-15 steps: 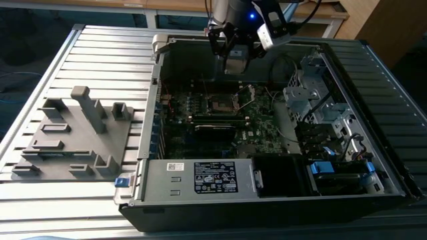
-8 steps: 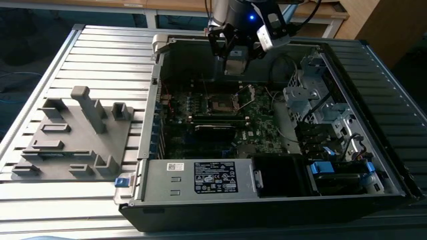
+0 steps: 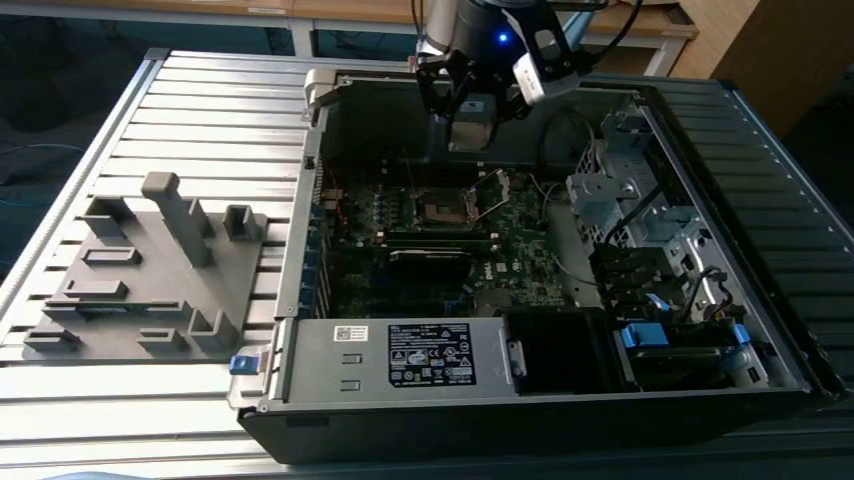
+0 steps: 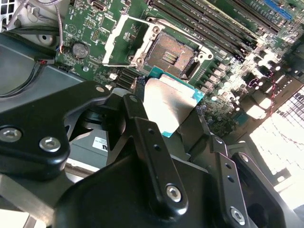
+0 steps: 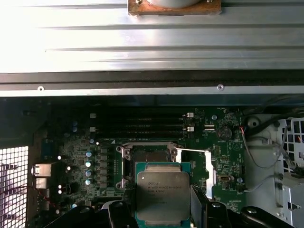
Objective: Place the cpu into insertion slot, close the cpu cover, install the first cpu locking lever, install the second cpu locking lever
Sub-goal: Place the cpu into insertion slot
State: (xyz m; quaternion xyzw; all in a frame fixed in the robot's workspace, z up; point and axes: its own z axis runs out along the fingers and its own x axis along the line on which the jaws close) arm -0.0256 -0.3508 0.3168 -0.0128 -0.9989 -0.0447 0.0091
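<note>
I've got 1 gripper (image 3: 474,128) hanging over the open PC case (image 3: 534,428), above the motherboard (image 3: 400,290). In both wrist views its 2 black fingers (image 4: 142,128) are clamped on the 1 cpu (image 4: 168,107), one finger per side, silver face showing w/ a teal edge round it. The cpu is up in the air near the insertion slot (image 4: 171,52), not touching it. The slot's dark pin field lies bare. The 1 cpu cover (image 4: 116,40) stands flipped open beside the slot. There's 1 coin cell (image 4: 80,49) near the cover. In the first wrist view the long black memory slots (image 5: 142,124) lie beyond the slot, w/ 2 white latch tabs (image 5: 190,115) at one end. Outside the case, on the exterior view's left, 1 grey fixture block (image 3: 147,270) sits on the slatted table (image 3: 200,100).
</note>
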